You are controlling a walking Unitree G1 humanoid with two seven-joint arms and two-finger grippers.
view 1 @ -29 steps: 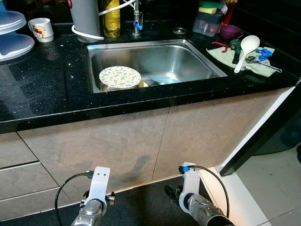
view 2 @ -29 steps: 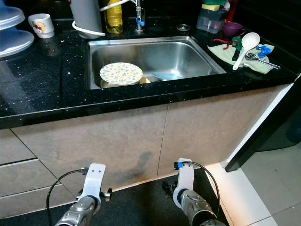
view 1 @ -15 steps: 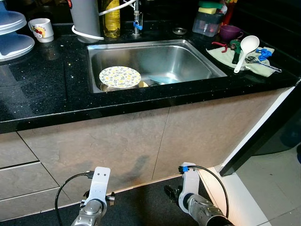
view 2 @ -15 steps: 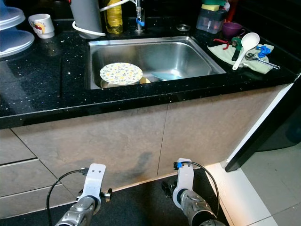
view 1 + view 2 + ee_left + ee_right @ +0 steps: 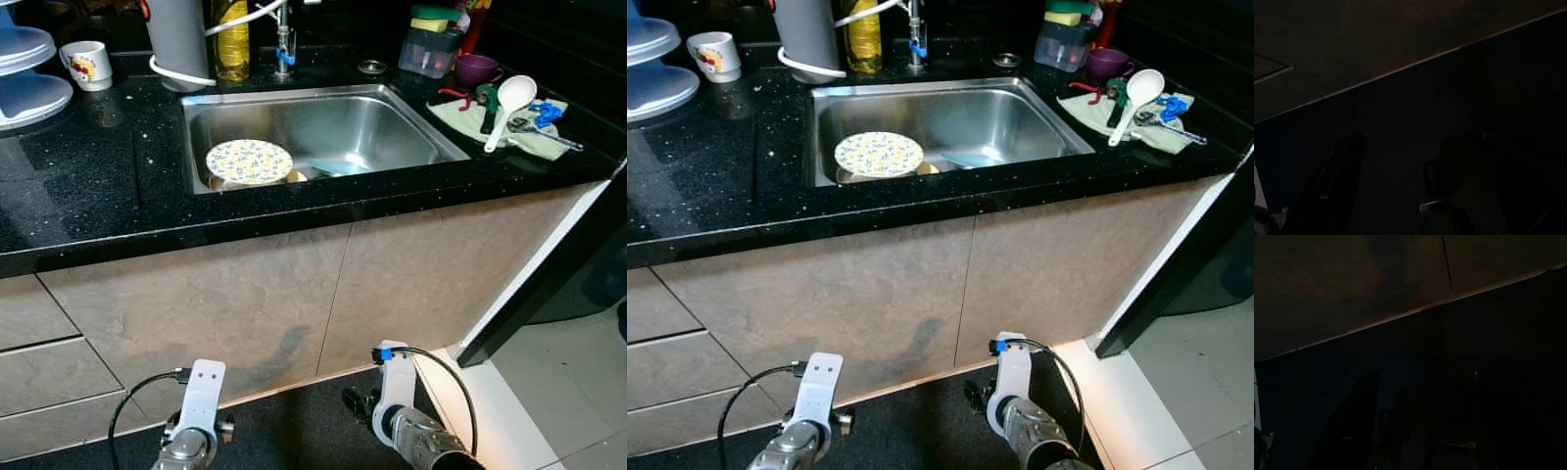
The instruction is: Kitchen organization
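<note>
**Supervisor:** Report pincer status and object position.

**Operator:** Both arms hang low in front of the cabinet doors. I see the left pincer (image 5: 1400, 186) and right pincer (image 5: 1415, 421) as dim finger outlines in dark wrist views. In each, the two fingers appear to stand apart with nothing between them, but the picture is too dark, so I cannot tell how far open either is. The floral plate (image 5: 249, 162) lies in the sink (image 5: 411, 117), on its left side, resting on other dishes beneath it. On the desk (image 5: 88, 186), a mug (image 5: 84, 62) stands at the far left. A white ladle (image 5: 507, 106) lies on a green cloth (image 5: 460, 116) to the right of the sink.

**Supervisor:** What is the procedure for the step in hand?

**Operator:** I judge this to be the approach stage; nothing is held yet. Recommended: raise one arm clear of the desk edge before reaching forward. Bring the pincer over the sink rim, then descend beside the plate. Grip the plate at its rim, since the flat face offers no hold. Lift slowly; wet ceramic may slip, and the dishes under it may shift.
</note>
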